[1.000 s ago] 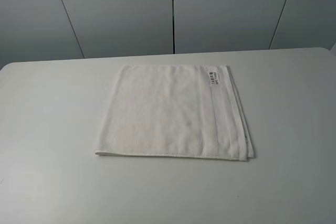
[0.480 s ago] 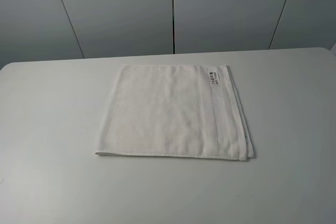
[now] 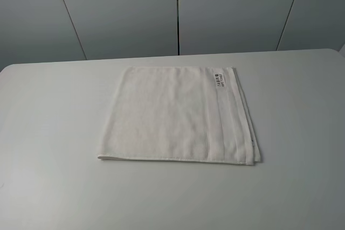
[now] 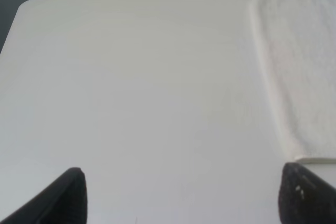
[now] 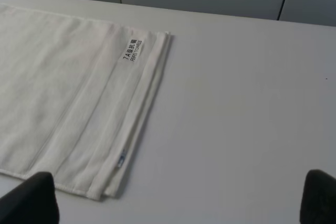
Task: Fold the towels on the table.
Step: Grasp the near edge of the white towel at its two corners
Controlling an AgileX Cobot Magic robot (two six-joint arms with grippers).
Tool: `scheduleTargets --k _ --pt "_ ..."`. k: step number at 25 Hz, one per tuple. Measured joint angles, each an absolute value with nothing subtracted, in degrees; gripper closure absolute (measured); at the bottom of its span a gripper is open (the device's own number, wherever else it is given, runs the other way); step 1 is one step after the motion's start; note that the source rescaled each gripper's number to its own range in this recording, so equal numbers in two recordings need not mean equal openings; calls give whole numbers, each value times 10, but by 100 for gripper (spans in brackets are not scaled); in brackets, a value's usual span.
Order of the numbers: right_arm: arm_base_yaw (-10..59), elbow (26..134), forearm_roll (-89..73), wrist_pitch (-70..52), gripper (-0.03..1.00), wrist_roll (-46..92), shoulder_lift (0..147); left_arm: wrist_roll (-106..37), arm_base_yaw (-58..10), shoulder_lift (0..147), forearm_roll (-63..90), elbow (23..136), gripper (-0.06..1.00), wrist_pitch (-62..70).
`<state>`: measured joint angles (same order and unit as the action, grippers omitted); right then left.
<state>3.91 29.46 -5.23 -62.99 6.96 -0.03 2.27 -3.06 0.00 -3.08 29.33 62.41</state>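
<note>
Towel (image 3: 178, 114) lies flat in the middle of the surface (image 3: 54, 133): cream terry, folded roughly square, with a woven border band (image 3: 229, 117) and a small dark-printed label (image 3: 218, 79) on the right arm's side. I see my left fingers (image 4: 68, 195) and right fingers (image 5: 31, 200) spread wide, holding nothing.

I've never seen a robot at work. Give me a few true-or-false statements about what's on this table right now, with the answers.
1. The towel lies flat on the table. True.
2. The left gripper and the right gripper are both open. True.
3. The left gripper holds the towel's corner. False: it holds nothing, and the towel lies off to one side of it.
4. The towel hangs over the table's edge. False: it lies wholly on the tabletop.
5. A small label with dark print sits near one edge of the towel. True.
</note>
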Motion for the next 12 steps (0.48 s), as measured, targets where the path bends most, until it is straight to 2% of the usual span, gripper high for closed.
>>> scheduleTargets --k 12 --pt "39 295 -68 -630 -3 66 0 25 -31 0 -37 293 -4 624"
